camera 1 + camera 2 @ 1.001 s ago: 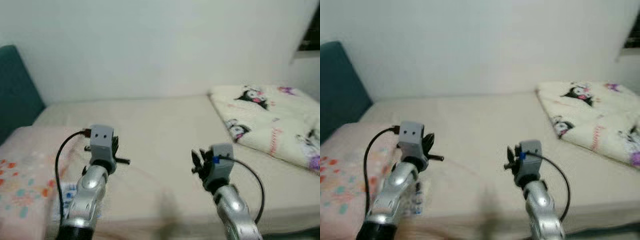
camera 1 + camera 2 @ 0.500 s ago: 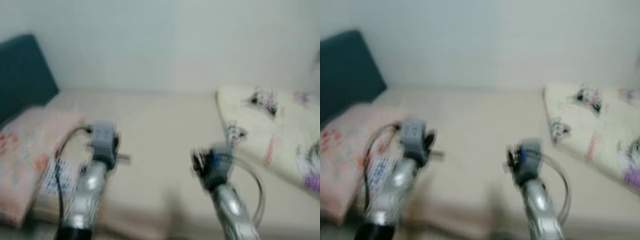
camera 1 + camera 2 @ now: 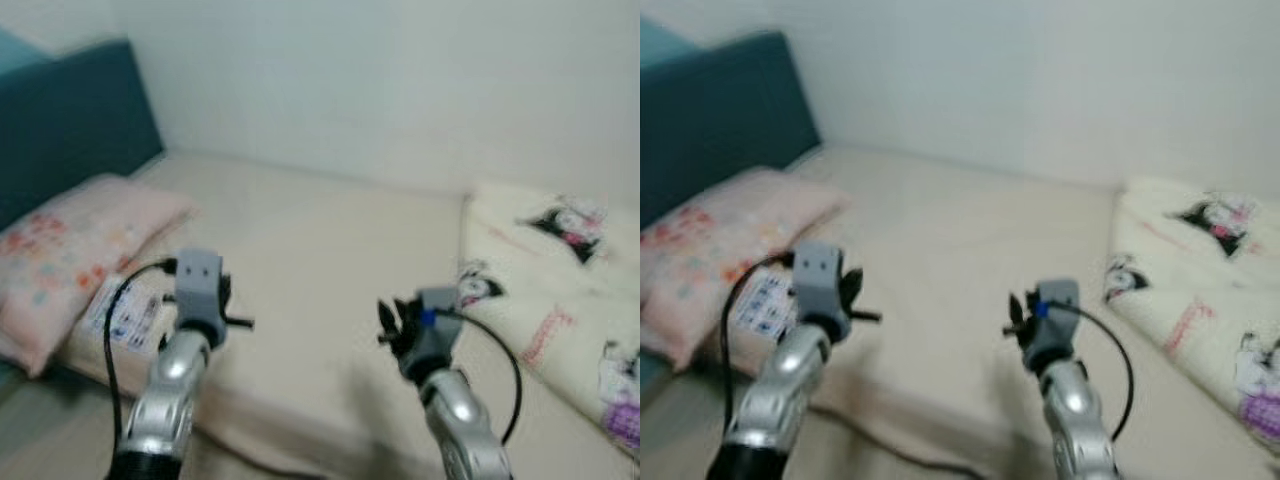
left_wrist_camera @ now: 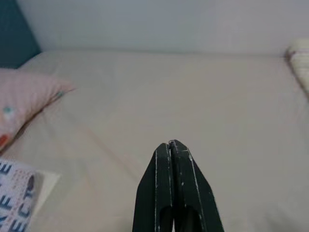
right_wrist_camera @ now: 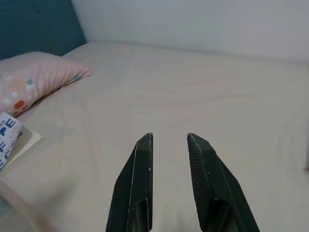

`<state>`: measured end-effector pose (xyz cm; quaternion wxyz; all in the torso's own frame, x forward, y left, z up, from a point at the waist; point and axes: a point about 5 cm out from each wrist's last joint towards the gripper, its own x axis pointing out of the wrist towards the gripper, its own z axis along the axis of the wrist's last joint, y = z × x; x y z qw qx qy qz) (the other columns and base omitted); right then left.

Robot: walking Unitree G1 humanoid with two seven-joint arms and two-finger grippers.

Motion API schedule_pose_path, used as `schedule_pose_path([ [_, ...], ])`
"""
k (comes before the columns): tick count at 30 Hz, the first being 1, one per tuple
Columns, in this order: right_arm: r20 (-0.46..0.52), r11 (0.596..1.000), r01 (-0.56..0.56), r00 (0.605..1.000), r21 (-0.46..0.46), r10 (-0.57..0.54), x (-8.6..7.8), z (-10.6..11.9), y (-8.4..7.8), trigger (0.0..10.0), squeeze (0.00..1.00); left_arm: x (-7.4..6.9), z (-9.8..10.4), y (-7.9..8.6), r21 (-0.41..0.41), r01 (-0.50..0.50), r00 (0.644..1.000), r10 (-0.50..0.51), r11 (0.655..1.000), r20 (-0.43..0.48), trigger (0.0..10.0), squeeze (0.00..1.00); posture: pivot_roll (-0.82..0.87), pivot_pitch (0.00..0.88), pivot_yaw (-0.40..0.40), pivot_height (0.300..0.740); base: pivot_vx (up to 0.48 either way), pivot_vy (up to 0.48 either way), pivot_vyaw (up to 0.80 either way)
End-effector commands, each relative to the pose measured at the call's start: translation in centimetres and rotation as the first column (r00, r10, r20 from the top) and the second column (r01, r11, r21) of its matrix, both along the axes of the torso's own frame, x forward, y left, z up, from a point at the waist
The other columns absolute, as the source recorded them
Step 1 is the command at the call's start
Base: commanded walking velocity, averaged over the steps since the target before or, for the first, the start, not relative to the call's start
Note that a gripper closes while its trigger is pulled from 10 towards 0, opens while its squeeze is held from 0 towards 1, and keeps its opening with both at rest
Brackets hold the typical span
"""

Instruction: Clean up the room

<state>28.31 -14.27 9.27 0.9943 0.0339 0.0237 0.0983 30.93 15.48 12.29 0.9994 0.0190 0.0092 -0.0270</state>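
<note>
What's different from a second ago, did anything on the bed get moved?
Only the view shifted: the camera turned, so the pillow and headboard show more fully. Nothing was picked up. Left hand shut, right hand open, both above the bed; blanket unmoved.

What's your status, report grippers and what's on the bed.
Left gripper shut, empty, over the bed. Right gripper open, empty. Pink pillow and printed packet at left, cartoon blanket at right. Nothing blocking.

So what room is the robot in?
Most likely a bedroom. There is a bed with a pink pillow by a dark blue headboard, and a folded cartoon blanket lies at the other end.
</note>
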Motion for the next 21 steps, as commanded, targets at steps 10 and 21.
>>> schedule_pose_path([
  [10, 0.005, 0.999, 0.018, 1.000, 0.027, -0.018, -0.09, 0.16, -0.02, 10.0, 0.00, 0.06, -0.01, 0.09, 0.001, 0.002, 1.000, -0.002, 1.000, -0.007, 10.0, 0.00, -0.02, 0.017, 0.030, 0.740, 0.000, -0.471, -0.05],
  [21, 0.000, 0.999, 0.019, 1.000, 0.036, -0.019, -0.20, 0.11, 0.29, 10.0, 0.00, 0.20, 0.06, 0.11, 0.003, 0.009, 1.000, -0.009, 1.000, -0.008, 10.0, 0.00, -0.02, 0.016, 0.034, 0.740, 0.000, -0.470, -0.38],
])
